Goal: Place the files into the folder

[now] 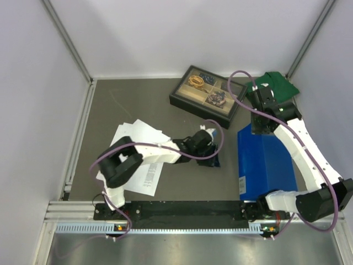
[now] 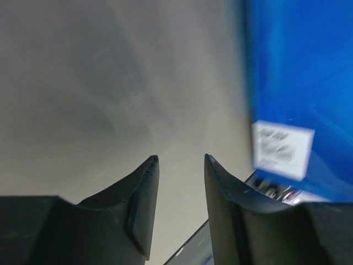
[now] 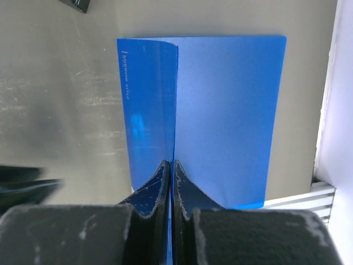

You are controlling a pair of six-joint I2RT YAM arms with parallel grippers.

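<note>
While the right gripper [image 3: 172,163] is clenched on a thin blue edge of the folder [image 1: 265,160], its fingertips pressed flat together on either side of it, the folder lies on the right side of the grey table [image 1: 143,105], its long side running from near to far. From the right wrist, one blue leaf stands up from the fold at its left, the jaws pinching its free edge, and the other leaf lies flat to the right of it. The left gripper [image 2: 181,161] is partly open, its two dark fingers apart with nothing between them, over bare table just left of the folder; a small white label [image 2: 282,149] shows on the folder's corner in that view. The files [image 1: 140,132] lie fanned in a loose white heap on the left side of the table, partly under the left arm, well apart from the folder. A black-framed tray [image 1: 190,106] sits at the far middle, and a green shirt [image 1: 281,84] in the far right corner
</note>
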